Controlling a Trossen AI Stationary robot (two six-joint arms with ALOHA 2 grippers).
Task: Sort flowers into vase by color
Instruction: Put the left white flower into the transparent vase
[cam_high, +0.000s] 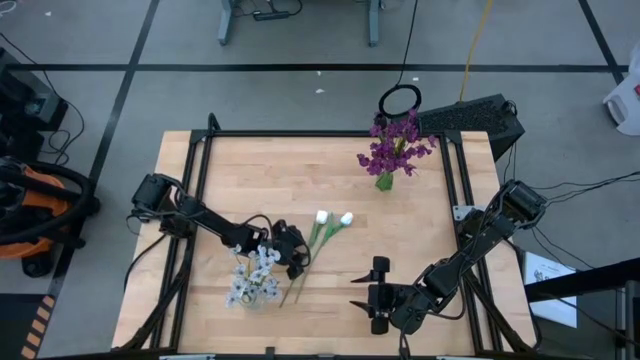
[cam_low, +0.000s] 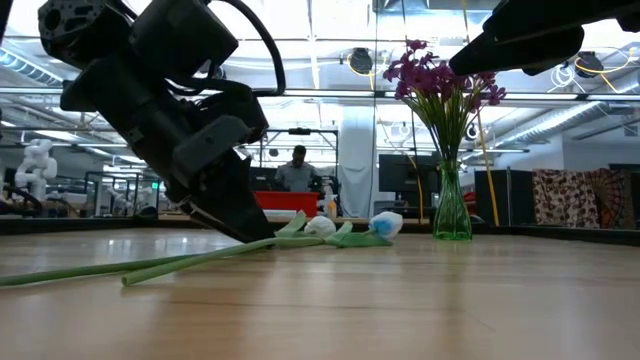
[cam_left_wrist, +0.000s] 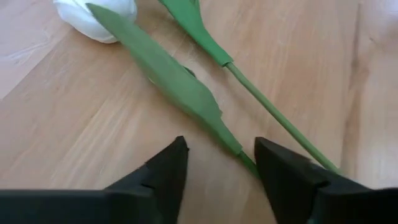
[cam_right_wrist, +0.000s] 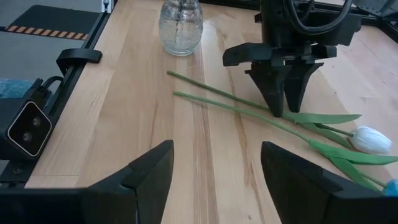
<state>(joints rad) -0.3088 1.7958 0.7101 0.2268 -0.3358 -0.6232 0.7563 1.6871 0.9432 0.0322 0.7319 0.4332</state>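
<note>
Wooden desk (cam_high: 300, 170), black-framed, carrying three groups of flowers. Landmark: the two white tulips (cam_high: 330, 222), lying flat near the desk's middle, stems side by side and trailing toward the front edge. Far behind the tulips, toward the back right corner, stands a green glass vase (cam_high: 385, 181) already filled with purple flowers (cam_high: 397, 145); that colour looks finished. Just left of the tulip stems, near the front edge, a clear textured vase (cam_right_wrist: 181, 26) holds a pale blue-white sprig (cam_high: 254, 276). Remaining, by judgement: both tulips still need a vase. Left tool (cam_left_wrist: 217, 171) is down over the tulip stems at their middle, fingers parted and straddling one thin stem below its leaf, not yet clamped on it. Right tool (cam_right_wrist: 214, 177) waits to the right of the tulip stems, near the front edge, jaws spread and empty. Room: bare wood lies open between the tulips and the purple arrangement and to their right; the tight spots are the clear vase just beside the left tool and the second stem close beside the targeted one, which could drag along on lifting.
</note>
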